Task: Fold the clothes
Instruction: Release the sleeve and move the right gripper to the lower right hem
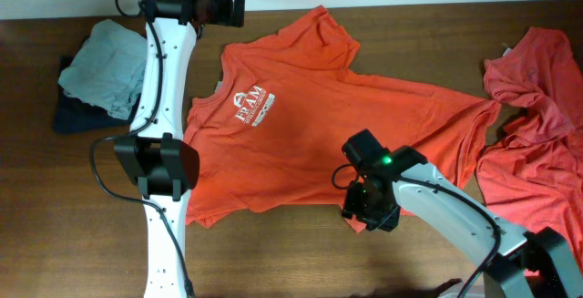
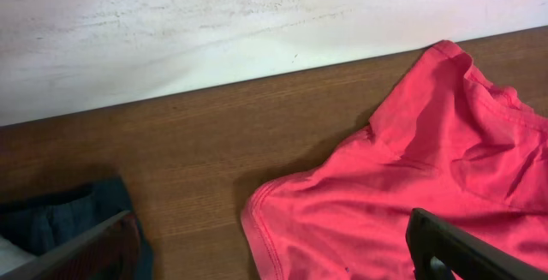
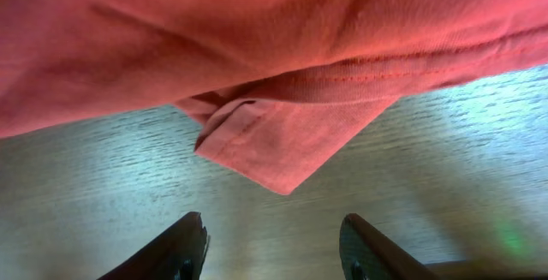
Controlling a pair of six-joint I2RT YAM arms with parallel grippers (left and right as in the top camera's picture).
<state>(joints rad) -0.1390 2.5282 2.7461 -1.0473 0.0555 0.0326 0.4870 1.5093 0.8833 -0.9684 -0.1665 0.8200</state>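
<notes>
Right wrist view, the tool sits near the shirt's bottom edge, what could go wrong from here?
The hem corner is doubled over just ahead of the right tool, whose fingers stand apart with nothing between them. Closing here may catch only that corner, or miss. The T-shirt lies wrinkled and its hem seems to touch the second shirt, so a pull could drag both. The left tool is open and holds nothing, so the far side may slide.

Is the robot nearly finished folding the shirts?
Not nearly. Done: the logo T-shirt lies spread flat, no folds yet. In hand: the right gripper is open at its near edge, the left gripper open over its far edge. Left: folding it, then the crumpled shirt.
</notes>
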